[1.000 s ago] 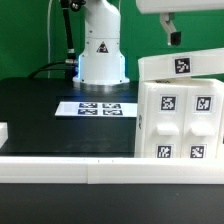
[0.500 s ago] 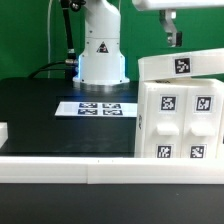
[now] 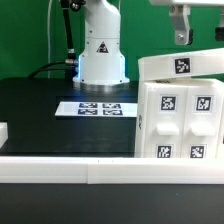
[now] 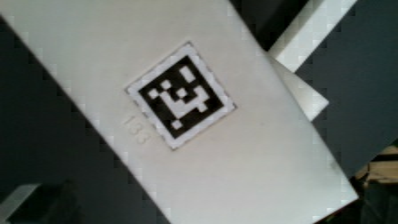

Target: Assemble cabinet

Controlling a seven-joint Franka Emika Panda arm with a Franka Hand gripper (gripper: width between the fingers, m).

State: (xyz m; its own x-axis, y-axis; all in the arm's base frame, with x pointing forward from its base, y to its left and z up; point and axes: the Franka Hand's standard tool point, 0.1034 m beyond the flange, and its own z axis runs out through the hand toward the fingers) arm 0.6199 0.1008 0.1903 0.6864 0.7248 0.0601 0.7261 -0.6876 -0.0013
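The cabinet (image 3: 180,125) is a large white box with several black-and-white tags on its face. It stands on the black table at the exterior view's right. A white panel (image 3: 183,66) with one tag lies tilted on top of it. My gripper (image 3: 195,32) hangs above that panel at the top right, apart from it, and only one finger (image 3: 180,28) shows clearly. The wrist view is filled by a flat white surface with one tag (image 4: 183,95), with dark table around it. My jaws show there at the bottom corners.
The white robot base (image 3: 100,50) stands at the back. The marker board (image 3: 98,107) lies flat in front of it. A white rail (image 3: 60,170) runs along the table's front edge. A small white part (image 3: 3,130) sits at the left edge.
My gripper has turned in place above the cabinet. The cabinet and the tilted panel have not moved.
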